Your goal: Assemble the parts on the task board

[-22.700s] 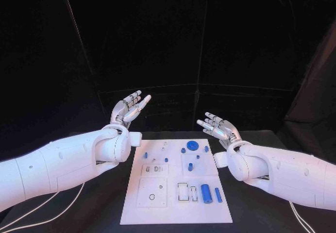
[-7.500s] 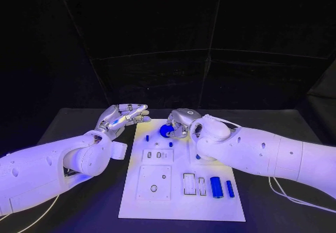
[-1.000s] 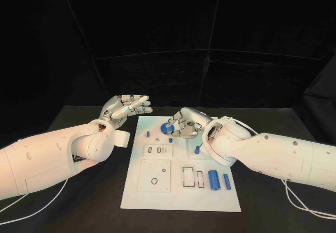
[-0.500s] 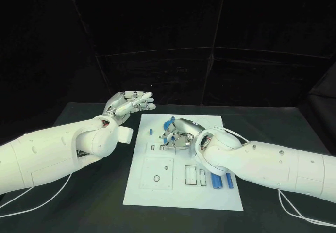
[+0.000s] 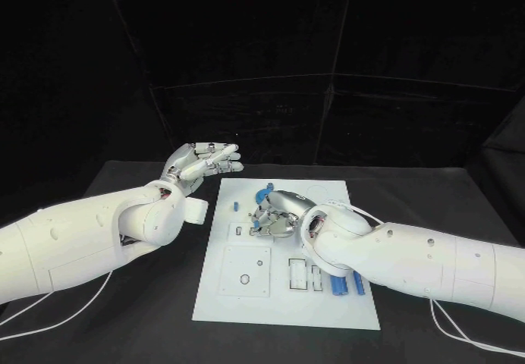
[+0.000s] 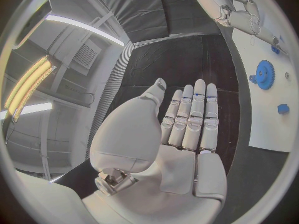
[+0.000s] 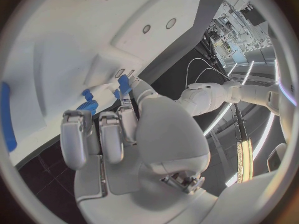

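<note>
progress on the assembly looked partial to me. the task board [image 5: 287,303] lay in the middle of the black tabletop [image 5: 438,197], and two blue cylinders [image 5: 348,286] lay loose on it near its right edge, beside open slots, so i judged those were left to place. a small blue peg [image 5: 234,205] sat toward the board's far left corner. the blue gear [image 5: 262,198] sat at the far end of the board, just beyond my right hand [image 5: 278,213].

my right hand was low over the board's far middle, fingers curled down; the right wrist view showed a small blue part [image 7: 124,83] at its fingertips, but i could not tell whether it was pinching that part or only touching it. my left hand [image 5: 205,161] hovered off the board's far left corner, fingers extended and apart, grasping nothing.

compared with a second before, my right hand had come nearer along the board, from beside the gear toward the middle sockets. my left hand had stayed raised in much the same spot.
</note>
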### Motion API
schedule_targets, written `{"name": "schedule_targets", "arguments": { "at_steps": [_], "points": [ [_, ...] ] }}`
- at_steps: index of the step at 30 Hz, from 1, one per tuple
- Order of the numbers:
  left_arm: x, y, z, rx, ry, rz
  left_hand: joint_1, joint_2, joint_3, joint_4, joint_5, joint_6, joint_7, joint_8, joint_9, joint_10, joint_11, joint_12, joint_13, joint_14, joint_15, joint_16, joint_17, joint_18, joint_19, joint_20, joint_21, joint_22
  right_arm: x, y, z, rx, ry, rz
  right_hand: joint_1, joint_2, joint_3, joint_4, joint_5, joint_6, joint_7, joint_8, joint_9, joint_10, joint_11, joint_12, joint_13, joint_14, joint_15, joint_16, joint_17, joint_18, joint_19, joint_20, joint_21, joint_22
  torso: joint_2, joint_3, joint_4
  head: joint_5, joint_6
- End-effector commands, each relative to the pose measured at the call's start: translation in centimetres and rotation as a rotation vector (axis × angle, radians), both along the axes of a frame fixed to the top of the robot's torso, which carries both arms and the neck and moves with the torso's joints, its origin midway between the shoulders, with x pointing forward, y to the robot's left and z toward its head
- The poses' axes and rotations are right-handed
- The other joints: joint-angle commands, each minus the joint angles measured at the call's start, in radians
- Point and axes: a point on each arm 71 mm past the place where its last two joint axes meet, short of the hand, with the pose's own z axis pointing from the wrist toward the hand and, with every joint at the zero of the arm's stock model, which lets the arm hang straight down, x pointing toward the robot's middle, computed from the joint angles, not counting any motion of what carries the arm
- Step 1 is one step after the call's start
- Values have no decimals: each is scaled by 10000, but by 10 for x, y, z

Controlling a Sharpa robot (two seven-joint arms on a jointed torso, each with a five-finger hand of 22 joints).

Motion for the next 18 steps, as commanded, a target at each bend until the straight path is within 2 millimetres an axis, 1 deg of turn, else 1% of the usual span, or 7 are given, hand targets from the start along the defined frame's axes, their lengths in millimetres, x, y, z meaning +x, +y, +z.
{"name": "schedule_targets", "arguments": {
  "at_steps": [1, 6, 9, 14, 18],
  "points": [
    [0, -2, 2, -109, -67, -127, -54, 20, -20, -59, 55, 39, 6, -58, -1, 60, -9, -63, 4, 43, -8, -44, 11, 75, 78, 7, -55, -11, 0, 2, -1, -271, -6, 107, -48, 18, 36, -2, 63, 51, -6, 68, 6, -18, -48, -39, 345, 1057, -51, 25, 2630, -88, 723, -85, 22, 2027, 5, 4, -5, 4, -32],
    [0, -2, 2, -108, -65, -126, -54, 20, -20, -59, 55, 39, 6, -58, -1, 60, -9, -63, 4, 43, -8, -44, 11, 75, 78, 7, -55, -11, 2, 1, -4, -454, 95, 58, -63, 6, 48, 0, 70, 42, -1, 59, 3, -30, -44, -53, 331, 1057, -49, 25, 2630, -89, 724, -85, 22, 2029, -1, 0, 1, 7, -52],
    [0, -2, 2, -109, -64, -129, -54, 20, -20, -59, 55, 39, 6, -58, -1, 60, -9, -63, 4, 43, -8, -44, 11, 75, 78, 7, -55, -11, 3, 0, -6, -566, 155, 12, -74, 1, 55, 3, 73, 37, 3, 54, 1, -36, -42, -61, 324, 1057, -48, 25, 2630, -89, 723, -84, 21, 2027, -1, -9, 3, -8, -46],
    [0, -1, 2, -107, -63, -126, -54, 20, -20, -59, 55, 39, 6, -58, -1, 60, -9, -63, 4, 43, -8, -44, 11, 75, 78, 7, -55, -11, 4, -1, -8, -676, 238, -2, -74, 1, 55, 3, 73, 37, 3, 54, 1, -36, -42, -61, 324, 1057, -48, 25, 2630, -89, 723, -84, 21, 2027, 3, 0, -1, 12, -72],
    [0, -2, 2, -108, -61, -130, -54, 20, -20, -59, 55, 39, 6, -58, -1, 60, -9, -63, 4, 43, -8, -44, 11, 75, 78, 7, -55, -11, 5, -1, -9, -739, 292, 15, -74, 1, 55, 3, 73, 37, 3, 54, 1, -36, -42, -61, 324, 1057, -48, 25, 2630, -89, 723, -84, 21, 2027, 1, -1, -1, 12, -84]
  ]
}}
